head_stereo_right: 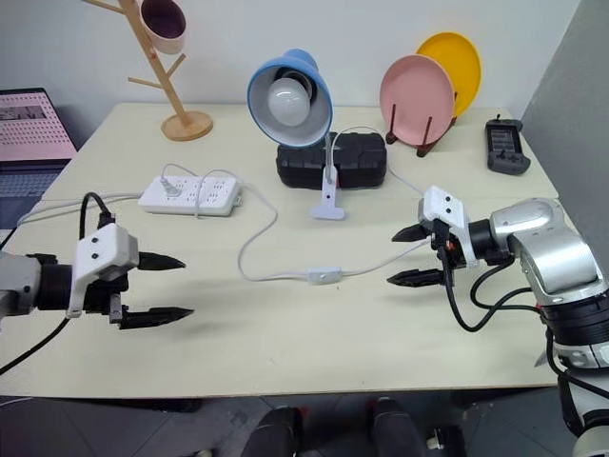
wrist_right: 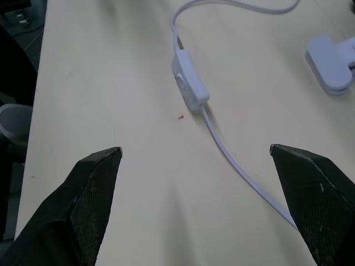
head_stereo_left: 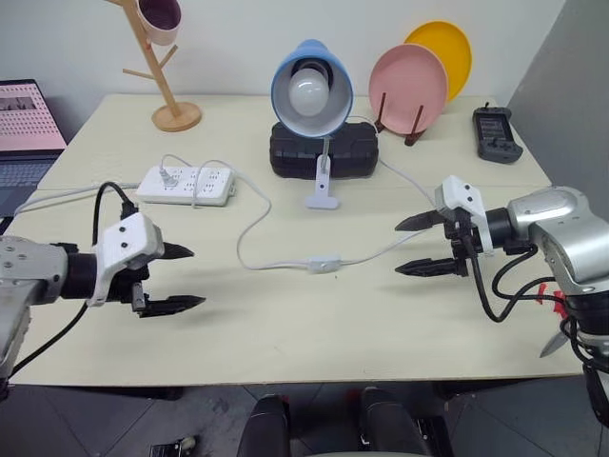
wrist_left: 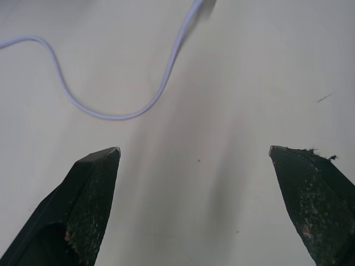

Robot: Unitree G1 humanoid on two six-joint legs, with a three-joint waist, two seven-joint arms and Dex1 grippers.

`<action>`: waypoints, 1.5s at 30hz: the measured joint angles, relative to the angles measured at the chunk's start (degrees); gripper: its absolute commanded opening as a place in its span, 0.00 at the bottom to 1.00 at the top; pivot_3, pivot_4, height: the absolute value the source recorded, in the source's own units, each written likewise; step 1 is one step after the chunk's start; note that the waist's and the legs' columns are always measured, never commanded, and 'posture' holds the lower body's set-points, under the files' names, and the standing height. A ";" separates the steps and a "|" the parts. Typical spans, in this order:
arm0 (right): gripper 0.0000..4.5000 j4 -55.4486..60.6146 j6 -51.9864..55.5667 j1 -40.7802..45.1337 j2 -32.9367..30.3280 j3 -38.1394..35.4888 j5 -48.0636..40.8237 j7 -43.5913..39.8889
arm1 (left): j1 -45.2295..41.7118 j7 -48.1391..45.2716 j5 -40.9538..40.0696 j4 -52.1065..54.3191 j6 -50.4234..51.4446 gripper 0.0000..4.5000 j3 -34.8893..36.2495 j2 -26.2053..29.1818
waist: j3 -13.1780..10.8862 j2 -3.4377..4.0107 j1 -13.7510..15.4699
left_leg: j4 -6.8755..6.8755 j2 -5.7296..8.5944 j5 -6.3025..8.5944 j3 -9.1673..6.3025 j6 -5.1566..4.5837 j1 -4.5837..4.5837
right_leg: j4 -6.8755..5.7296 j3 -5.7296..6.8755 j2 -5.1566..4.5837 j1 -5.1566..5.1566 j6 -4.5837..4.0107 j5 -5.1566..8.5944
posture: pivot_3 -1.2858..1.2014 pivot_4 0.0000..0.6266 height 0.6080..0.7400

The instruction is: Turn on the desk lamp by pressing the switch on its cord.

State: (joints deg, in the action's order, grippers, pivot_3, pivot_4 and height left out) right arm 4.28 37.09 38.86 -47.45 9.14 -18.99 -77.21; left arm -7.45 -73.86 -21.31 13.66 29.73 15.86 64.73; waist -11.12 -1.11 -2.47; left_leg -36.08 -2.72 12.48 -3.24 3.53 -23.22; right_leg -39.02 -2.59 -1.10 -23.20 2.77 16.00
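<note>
At the centre of the frame, a little below the middle, the switch (head_stereo_left: 324, 264) lies flat on the pale counter (head_stereo_left: 285, 333), threaded on the cord (head_stereo_left: 249, 228), which loops up to the left toward the white power strip (head_stereo_left: 186, 185) and runs off to the right and up toward the lamp. Directly above the switch in the picture, the desk lamp (head_stereo_left: 311, 90) stands on its white clip base, its blue shade facing the camera with the round bulb unlit. Behind the base sits a black case (head_stereo_left: 324, 150). To the right of the switch the right end effector (head_stereo_left: 430, 245) hovers over the counter, fingers spread wide apart and holding nothing, tips pointing at the switch but clear of it. At the lower left the left end effector (head_stereo_left: 185, 278) also has its fingers wide apart and empty, well apart from the switch. In the upper right a pink plate (head_stereo_left: 408, 88) and a yellow plate (head_stereo_left: 443, 52) lean in a rack, with a black remote (head_stereo_left: 497, 133) beside them. A wooden mug tree (head_stereo_left: 164, 71) stands upper left.
</note>
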 measured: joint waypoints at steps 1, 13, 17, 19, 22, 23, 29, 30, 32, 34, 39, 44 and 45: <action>1.00 -0.01 -0.01 -0.01 -0.01 0.00 -0.03 0.05 | -0.35 0.16 -0.15 -0.01 0.17 1.00 -0.07 -0.04 | 0.00 0.00 0.02 | 0.00 0.00 0.00 0.00 0.00 0.00 | 0.00 0.00 0.00 0.00 0.00 0.00 | 0.52 0.24 1.00; 1.00 -1.25 -0.89 -2.31 -0.33 -0.05 -0.03 2.90 | -12.24 3.71 0.36 -3.47 -0.48 1.00 -8.15 -2.51 | 0.00 0.01 0.16 | 0.02 0.01 0.01 0.06 0.00 -0.10 | 0.02 -0.04 0.01 -0.09 -0.22 -0.13 | 0.52 0.24 1.00; 1.00 -1.11 -0.74 -2.31 -0.06 -0.09 -0.15 4.14 | -16.84 4.27 2.03 -5.08 -2.18 1.00 -14.04 -6.37 | 0.00 0.00 0.19 | 0.00 0.01 0.00 0.06 0.00 -0.11 | 0.01 -0.05 0.02 -0.08 -0.18 -0.14 | 0.52 0.24 1.00; 1.00 -1.02 -0.64 -2.32 0.03 -0.09 -0.17 4.52 | -18.41 4.39 2.47 -5.35 -2.71 1.00 -15.25 -7.50 | 0.00 0.00 0.27 | -0.01 0.01 0.00 0.05 0.00 -0.11 | 0.00 -0.05 0.03 -0.08 -0.19 -0.14 | 0.52 0.24 1.00; 1.00 -0.44 -0.40 -2.44 0.34 -0.10 -0.22 5.14 | -22.96 6.33 6.41 -7.37 -6.46 1.00 -19.30 -11.09 | 0.00 0.00 0.55 | -0.01 0.02 0.00 0.05 0.00 -0.11 | 0.00 -0.05 0.02 -0.07 -0.21 -0.15 | 0.52 0.24 1.00; 1.00 -0.08 -0.28 -2.51 0.45 -0.10 -0.24 5.36 | -24.09 6.96 7.88 -8.48 -7.70 1.00 -20.89 -12.37 | 0.00 0.00 0.56 | -0.01 0.02 0.00 0.05 0.00 -0.11 | 0.00 -0.05 0.02 -0.07 -0.21 -0.16 | 0.52 0.24 1.00; 1.00 3.78 1.43 -3.79 2.48 0.11 -0.86 7.50 | -30.46 5.31 11.59 -16.97 -10.33 1.00 -30.09 -21.57 | 0.00 0.00 0.57 | -0.03 0.04 0.00 0.04 0.00 -0.16 | 0.00 -0.05 0.03 -0.06 -0.21 -0.17 | 0.52 0.24 1.00; 1.00 4.33 1.75 -4.08 2.48 0.11 -1.03 7.62 | -31.00 4.88 12.09 -18.32 -10.57 1.00 -30.74 -22.20 | 0.00 0.00 0.46 | -0.03 0.03 0.00 0.03 0.00 -0.15 | 0.00 -0.05 0.03 -0.06 -0.22 -0.17 | 0.52 0.24 1.00; 1.00 5.04 2.54 -4.69 2.38 -0.12 -1.49 8.35 | -31.62 3.91 13.46 -21.62 -11.71 1.00 -31.94 -22.88 | 0.01 0.00 0.31 | -0.02 0.03 0.00 0.02 -0.01 -0.14 | -0.02 -0.05 0.04 -0.07 -0.22 -0.17 | 0.52 0.24 1.00; 1.00 5.69 3.05 -5.59 2.32 -0.45 -1.79 8.88 | -31.69 3.01 13.99 -23.87 -12.52 1.00 -32.80 -24.13 | 0.01 0.00 0.45 | -0.02 0.03 0.00 0.01 -0.01 -0.14 | -0.02 -0.03 0.04 -0.07 -0.22 -0.17 | 0.52 0.24 1.00; 1.00 7.37 4.03 -6.91 1.98 -1.04 -2.64 10.12 | -32.77 1.84 14.18 -28.12 -12.54 1.00 -34.38 -28.77 | 0.00 0.00 0.63 | -0.10 0.05 0.00 -0.02 0.00 -0.21 | -0.01 -0.02 0.03 -0.07 -0.20 -0.18 | 0.52 0.24 1.00; 1.00 8.63 4.94 -8.19 1.39 -1.47 -3.12 11.38 | -35.93 0.69 14.06 -32.43 -12.27 0.96 -34.39 -33.57 | 0.01 -0.01 0.63 | -0.12 0.07 0.00 -0.03 -0.01 -0.20 | -0.01 -0.03 0.03 -0.05 -0.17 -0.19 | 0.52 0.24 1.00; 1.00 8.86 5.01 -8.25 1.34 -1.50 -3.16 11.46 | -35.93 0.14 14.02 -32.69 -12.14 0.93 -34.50 -33.58 | 0.01 -0.01 0.48 | -0.12 0.06 0.00 -0.03 -0.01 -0.20 | -0.01 -0.03 0.03 -0.05 -0.18 -0.19 | 0.52 0.24 1.00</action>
State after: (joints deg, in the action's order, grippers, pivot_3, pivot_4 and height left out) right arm 13.14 42.10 30.61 -46.10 7.64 -22.15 -65.75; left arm -43.38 -73.72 -7.29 -19.03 17.59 -18.64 31.15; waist -11.10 -1.12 -1.99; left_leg -36.19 -2.66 12.48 -3.27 3.52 -23.42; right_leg -39.03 -2.62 -1.06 -23.25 2.60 15.81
